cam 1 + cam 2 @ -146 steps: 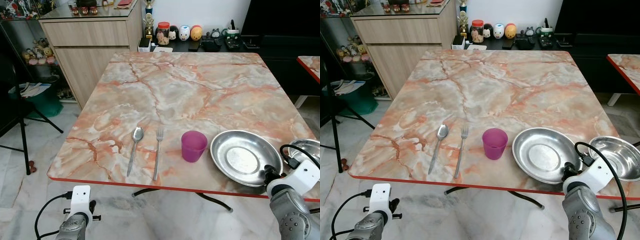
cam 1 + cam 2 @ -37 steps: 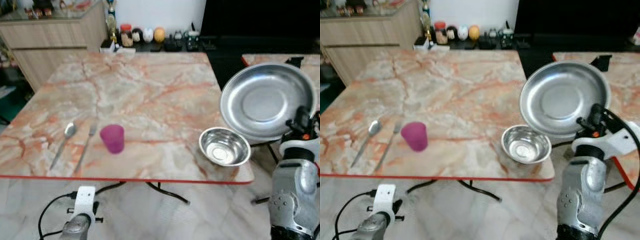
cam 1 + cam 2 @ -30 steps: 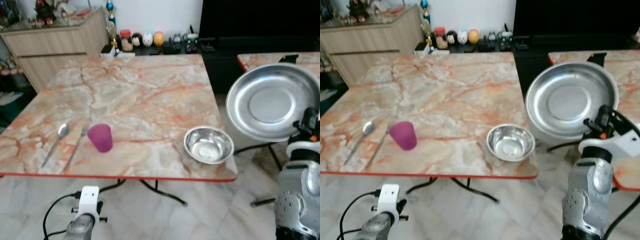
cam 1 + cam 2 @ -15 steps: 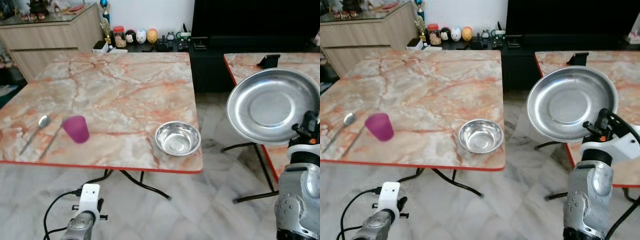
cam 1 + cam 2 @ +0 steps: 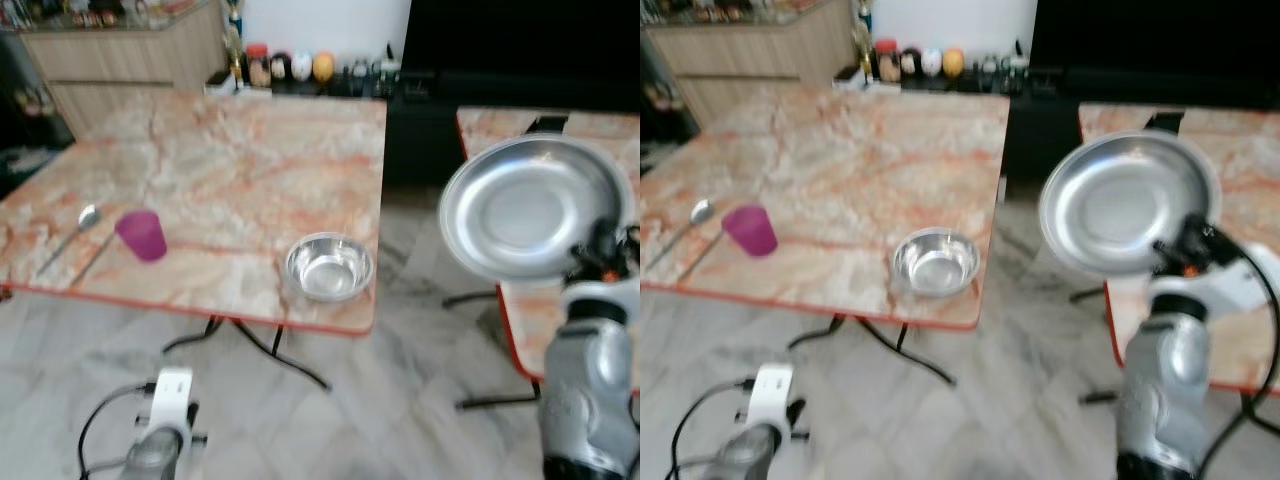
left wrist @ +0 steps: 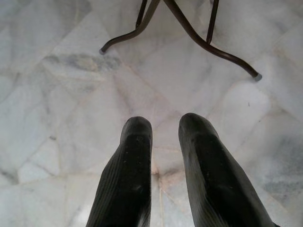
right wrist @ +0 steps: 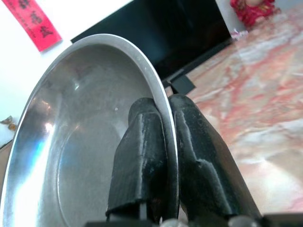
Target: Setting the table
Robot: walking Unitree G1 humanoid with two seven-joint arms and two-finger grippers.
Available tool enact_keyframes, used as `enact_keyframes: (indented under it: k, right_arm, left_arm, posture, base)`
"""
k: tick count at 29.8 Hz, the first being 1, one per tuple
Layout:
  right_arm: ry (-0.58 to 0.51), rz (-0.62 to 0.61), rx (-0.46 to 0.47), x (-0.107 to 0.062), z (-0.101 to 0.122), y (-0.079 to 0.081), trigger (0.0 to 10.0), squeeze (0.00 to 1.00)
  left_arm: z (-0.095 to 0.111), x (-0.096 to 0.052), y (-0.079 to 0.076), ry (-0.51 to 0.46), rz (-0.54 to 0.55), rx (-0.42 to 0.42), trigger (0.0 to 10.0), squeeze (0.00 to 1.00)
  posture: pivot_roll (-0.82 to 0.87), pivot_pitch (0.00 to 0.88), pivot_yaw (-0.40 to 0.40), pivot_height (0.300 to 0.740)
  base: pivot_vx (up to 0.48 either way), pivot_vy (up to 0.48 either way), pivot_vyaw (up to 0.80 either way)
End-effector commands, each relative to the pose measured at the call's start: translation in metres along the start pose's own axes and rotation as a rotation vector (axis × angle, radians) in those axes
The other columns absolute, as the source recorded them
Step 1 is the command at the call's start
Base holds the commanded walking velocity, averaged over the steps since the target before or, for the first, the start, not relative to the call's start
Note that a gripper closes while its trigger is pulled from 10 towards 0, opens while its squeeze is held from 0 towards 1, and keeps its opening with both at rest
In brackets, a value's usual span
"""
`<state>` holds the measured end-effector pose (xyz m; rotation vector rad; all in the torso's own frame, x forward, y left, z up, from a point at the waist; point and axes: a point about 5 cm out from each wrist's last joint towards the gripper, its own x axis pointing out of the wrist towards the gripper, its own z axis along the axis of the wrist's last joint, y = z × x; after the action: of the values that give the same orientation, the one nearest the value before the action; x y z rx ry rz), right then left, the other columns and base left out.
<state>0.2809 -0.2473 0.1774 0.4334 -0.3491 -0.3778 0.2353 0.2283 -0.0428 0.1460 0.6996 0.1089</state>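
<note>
Right end effector [image 7: 161, 156] pinched on rim of steel plate [image 5: 530, 205], held tilted in air beside marble worktop [image 5: 200, 170]. Left end effector [image 6: 165, 142] slightly parted, empty, over floor. Steel bowl [image 5: 329, 266] near worktop corner.

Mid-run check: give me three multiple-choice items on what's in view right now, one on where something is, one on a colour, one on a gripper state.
1. Where is the small steel bowl?
A. Near the table's corner nearest the second table
B. On the floor
C. Inside the cup

2. What colour is the cup?
A. Green
B. Purple
C. White

3. What is the right gripper doing?
A. Hanging open
B. Gripping a fork
C. Clamped on the rim of the steel plate

Answers:
1. A, it sits by the table's red edge at that corner.
2. B, its body is purple beside the spoon.
3. C, in the right wrist view the jaws pinch the tilted plate's rim.
</note>
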Motion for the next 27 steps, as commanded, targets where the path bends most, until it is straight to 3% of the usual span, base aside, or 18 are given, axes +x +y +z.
enact_keyframes:
  k: [1,27]
  right_arm:
    - [-0.028,-0.027,-0.004,-0.0003,0.0073,-0.008,10.0,0.0]
    - [-0.023,-0.042,-0.004,0.0014,0.0073,-0.0105,10.0,0.0]
  left_arm:
    - [0.0007,0.0006,-0.0056,0.002,-0.012,0.002,10.0,0.0]
    - [0.0017,0.001,-0.0079,0.002,-0.018,0.004,10.0,0.0]
  posture:
    - [-0.02,0.0,0.027,0.74]
    - [-0.02,0.0,0.031,0.74]
  base:
    - [0.0,-0.289,0.0]
    - [0.0,-0.287,0.0]
